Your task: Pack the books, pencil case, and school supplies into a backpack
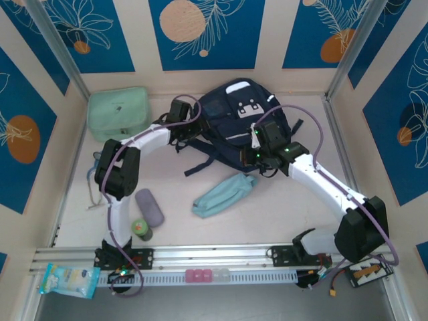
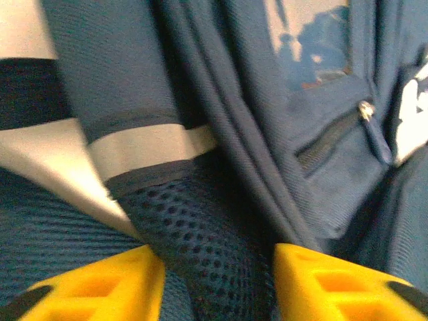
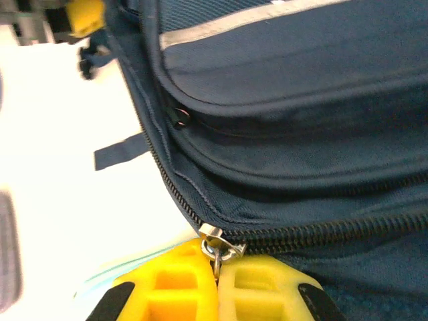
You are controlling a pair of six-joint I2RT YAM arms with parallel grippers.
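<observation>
The right end effector [image 3: 217,271] is pinched together on the zipper pull [image 3: 217,245], seemingly to run open the backpack [image 3: 301,100]. The left end effector [image 2: 217,281] stands apart astride the mesh panel [image 2: 200,227], probably to steady the bag. The backpack lies front-up at the far middle of the desk [image 1: 167,184], its long axis running roughly far-to-near, its straps [image 1: 200,164] trailing near-left.

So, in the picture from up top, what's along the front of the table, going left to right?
blue-and-white packet → greyish-purple case → light-blue pencil case
</observation>
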